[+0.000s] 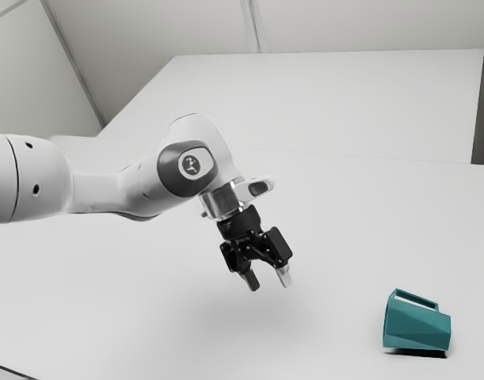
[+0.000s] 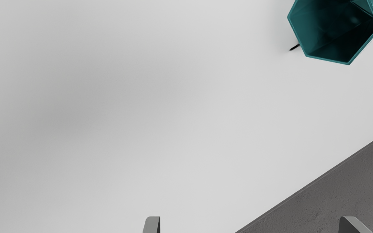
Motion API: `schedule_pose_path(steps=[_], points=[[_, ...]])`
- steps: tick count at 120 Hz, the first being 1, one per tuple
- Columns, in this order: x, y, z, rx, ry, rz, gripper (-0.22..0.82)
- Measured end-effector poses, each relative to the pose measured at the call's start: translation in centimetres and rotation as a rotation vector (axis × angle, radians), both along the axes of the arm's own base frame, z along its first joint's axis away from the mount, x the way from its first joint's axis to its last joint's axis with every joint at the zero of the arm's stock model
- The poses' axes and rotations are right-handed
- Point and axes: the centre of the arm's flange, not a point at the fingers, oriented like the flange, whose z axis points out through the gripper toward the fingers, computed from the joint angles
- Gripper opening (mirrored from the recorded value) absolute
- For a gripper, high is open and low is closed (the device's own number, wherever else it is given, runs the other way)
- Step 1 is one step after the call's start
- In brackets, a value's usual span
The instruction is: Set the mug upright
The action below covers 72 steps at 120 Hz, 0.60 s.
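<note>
The gripper (image 1: pixel 269 283) hangs above the table in the exterior view, its fingers apart with nothing between them. Toward the exterior view's lower right, a teal faceted mug (image 1: pixel 417 324) lies on its side, handle uppermost, well away from the gripper. In the wrist view the mug (image 2: pixel 332 32) turns its six-sided mouth to the camera, with part of it cut off by the picture's edge. Both fingertips of the gripper (image 2: pixel 249 225) stand wide apart there, not touching the mug.
The white table (image 1: pixel 131 317) carries the mug. Its edge (image 2: pixel 312 181) runs slantwise past the gripper in the wrist view, with grey floor (image 2: pixel 345 194) beyond. A large pale panel (image 1: pixel 329 103) stands behind in the exterior view.
</note>
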Motion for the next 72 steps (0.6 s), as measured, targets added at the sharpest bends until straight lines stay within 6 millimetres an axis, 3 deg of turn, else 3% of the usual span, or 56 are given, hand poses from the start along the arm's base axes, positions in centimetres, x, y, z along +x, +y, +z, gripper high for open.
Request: schedule_pose_path(steps=[44, 72], points=[[-2.4, -6.0, -3.2, -0.043, -0.033, 0.028, 0.60], [-1.9, -8.0, -5.8, -0.063, -0.071, 0.127, 0.60]])
